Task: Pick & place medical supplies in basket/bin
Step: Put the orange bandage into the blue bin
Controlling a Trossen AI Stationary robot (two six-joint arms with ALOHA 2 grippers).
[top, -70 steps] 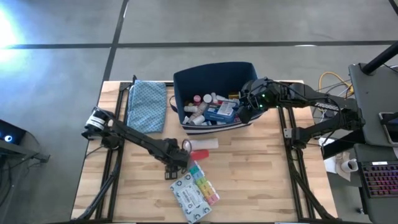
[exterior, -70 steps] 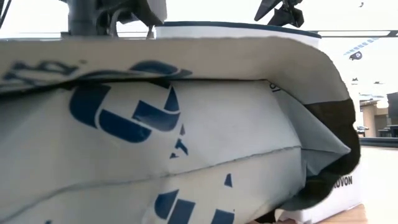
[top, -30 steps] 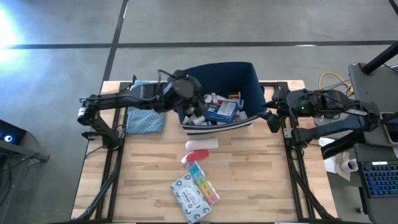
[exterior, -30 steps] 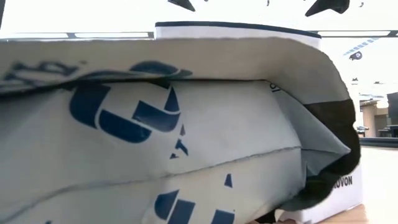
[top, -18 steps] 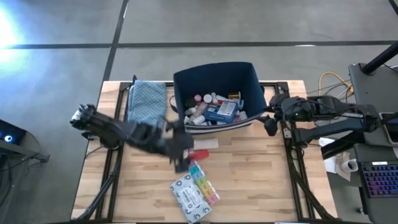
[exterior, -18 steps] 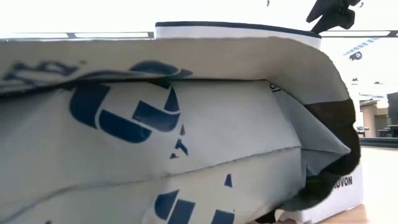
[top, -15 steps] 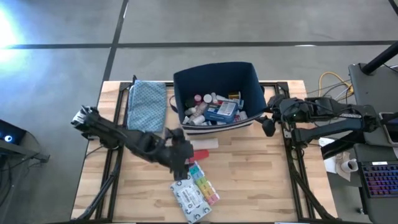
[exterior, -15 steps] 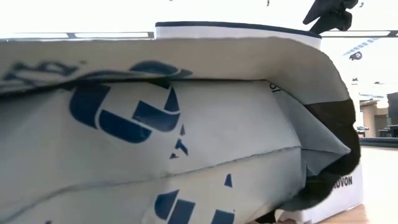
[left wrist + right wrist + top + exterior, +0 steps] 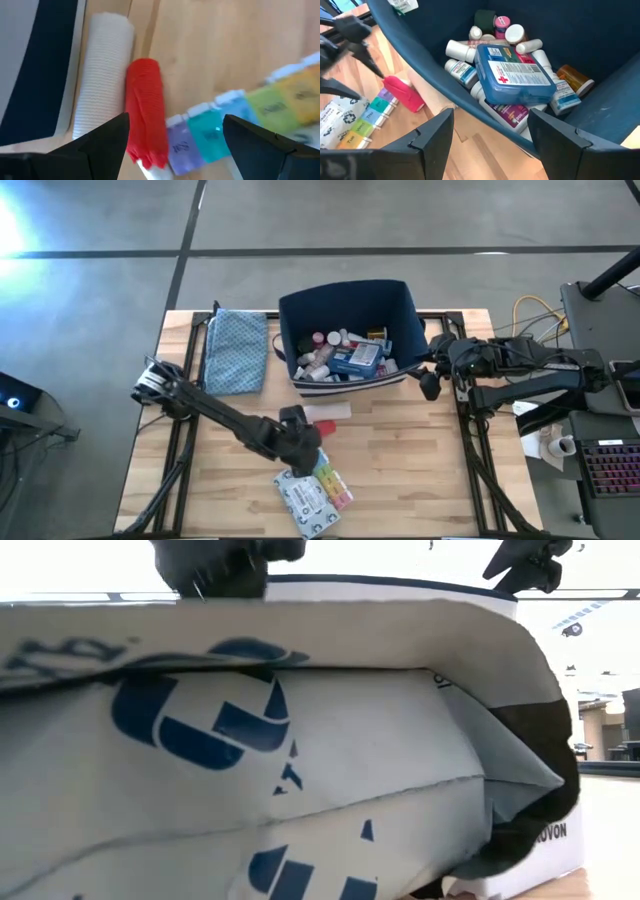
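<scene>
The navy bin (image 9: 345, 330) stands at the table's far middle, holding pill bottles and the blue red-cross pouch (image 9: 515, 70). In front of it on the wood lie a white ribbed roll (image 9: 102, 75), a red item (image 9: 147, 110), the multicoloured pill organiser (image 9: 328, 475) and a grey-white packet (image 9: 305, 498). My left gripper (image 9: 175, 120) hovers open over the red item and the organiser's end, touching neither. My right gripper (image 9: 428, 383) hangs open by the bin's right wall; nothing is between its fingers (image 9: 560, 140).
A blue patterned cloth (image 9: 236, 350) lies at the far left beside the bin. In the low view a white packet with blue print (image 9: 280, 760) stands right before the camera and hides most of the table. Bare wood lies to the right of the organiser.
My left gripper has swung from above the bin's left rim toward the table's near edge and down, and now hangs over the red item. It has opened wider. The things on the table have kept their places.
</scene>
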